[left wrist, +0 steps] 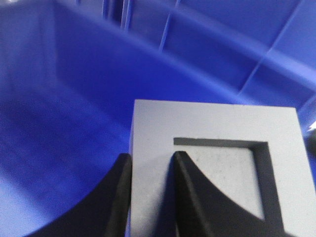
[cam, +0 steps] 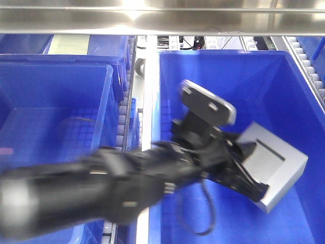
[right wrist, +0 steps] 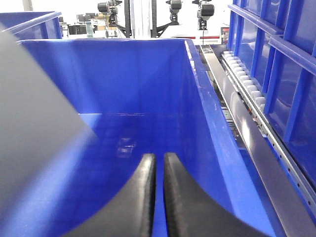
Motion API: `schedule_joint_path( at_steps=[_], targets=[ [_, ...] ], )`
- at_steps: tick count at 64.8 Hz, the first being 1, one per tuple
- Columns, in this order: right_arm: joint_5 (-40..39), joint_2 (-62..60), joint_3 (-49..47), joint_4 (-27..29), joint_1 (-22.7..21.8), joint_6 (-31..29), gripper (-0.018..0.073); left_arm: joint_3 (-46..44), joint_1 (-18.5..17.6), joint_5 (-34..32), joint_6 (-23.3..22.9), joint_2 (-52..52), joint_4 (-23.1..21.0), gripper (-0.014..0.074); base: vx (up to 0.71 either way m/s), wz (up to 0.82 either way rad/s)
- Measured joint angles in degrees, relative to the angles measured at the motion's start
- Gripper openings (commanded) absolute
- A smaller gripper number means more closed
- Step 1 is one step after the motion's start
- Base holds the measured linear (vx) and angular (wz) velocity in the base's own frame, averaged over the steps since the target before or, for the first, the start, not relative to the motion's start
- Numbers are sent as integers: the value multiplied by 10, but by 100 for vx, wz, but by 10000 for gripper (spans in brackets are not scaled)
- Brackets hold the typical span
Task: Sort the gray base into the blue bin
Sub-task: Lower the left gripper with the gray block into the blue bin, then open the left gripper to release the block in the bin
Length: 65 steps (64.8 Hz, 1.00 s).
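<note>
The gray base (cam: 284,162) is a light-gray block with a square recess, held tilted inside the right-hand blue bin (cam: 244,81). My left gripper (cam: 256,189) reaches in from the left on a blurred black arm. In the left wrist view my left gripper (left wrist: 153,157) is shut on the gray base (left wrist: 217,123), one finger outside its wall and one in the recess, with the blue bin (left wrist: 74,98) behind. My right gripper (right wrist: 159,158) is shut on nothing over the blue bin (right wrist: 148,74). The gray base (right wrist: 34,123) blurs past its left.
A second blue bin (cam: 51,112) stands at the left, beyond a roller rail (cam: 124,117). A steel shelf bar (cam: 162,20) crosses the top. In the right wrist view a roller track (right wrist: 242,79) and stacked blue crates (right wrist: 276,59) run along the right.
</note>
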Motion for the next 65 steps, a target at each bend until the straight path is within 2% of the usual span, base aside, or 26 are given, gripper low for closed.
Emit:
schedule_joint_path(
  at_steps=[12, 25, 49, 65],
  targets=[
    [0, 0, 0, 0, 0, 0, -4, -5, -3, -37, -12, 81, -3, 5, 0, 0],
    [0, 0, 0, 0, 0, 0, -4, -5, -3, -38, -15, 118, -3, 14, 0, 0],
    [0, 0, 0, 0, 0, 0, -4, -6, -3, -35, -15, 124, -3, 176, 0, 0],
    [0, 0, 0, 0, 0, 0, -4, -6, -3, -17, -15, 124, -3, 220, 0, 0]
  ],
)
